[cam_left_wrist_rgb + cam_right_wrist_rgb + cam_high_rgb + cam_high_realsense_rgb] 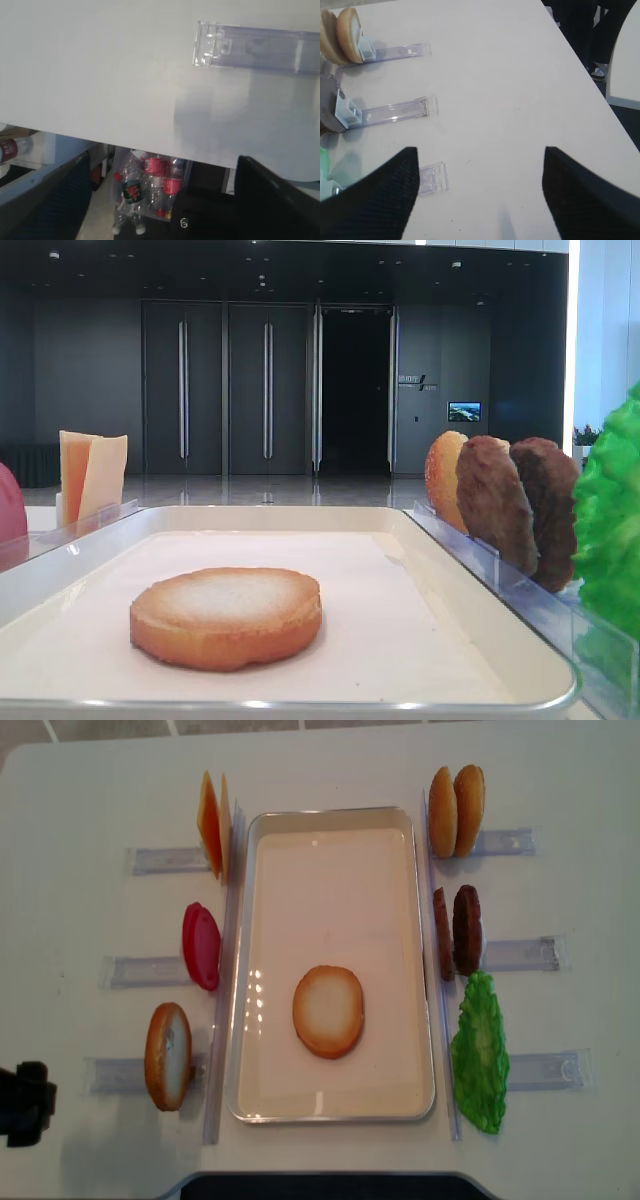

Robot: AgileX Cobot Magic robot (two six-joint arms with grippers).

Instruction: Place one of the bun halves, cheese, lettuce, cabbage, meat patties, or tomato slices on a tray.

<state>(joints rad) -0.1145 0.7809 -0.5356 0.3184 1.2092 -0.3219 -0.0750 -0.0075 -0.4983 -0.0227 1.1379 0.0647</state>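
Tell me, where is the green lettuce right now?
In the overhead view, the lettuce stands in a clear rack just outside the tray's right rim, near the front, right below the two brown meat patties.

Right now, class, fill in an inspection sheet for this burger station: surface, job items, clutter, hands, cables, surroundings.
Surface: white table, bare around the racks.
Job items: one bun half lies flat in the tray. Upright in clear racks on the left: cheese, tomato slice, another bun half. On the right: two orange buns, two meat patties, lettuce.
Clutter: nothing seen on the table.
Hands: left hand open and empty, over the table edge; right hand open and empty, over bare table.
Cables: nothing seen.
Surroundings: plastic bottles on the floor under the table; dark doors behind.
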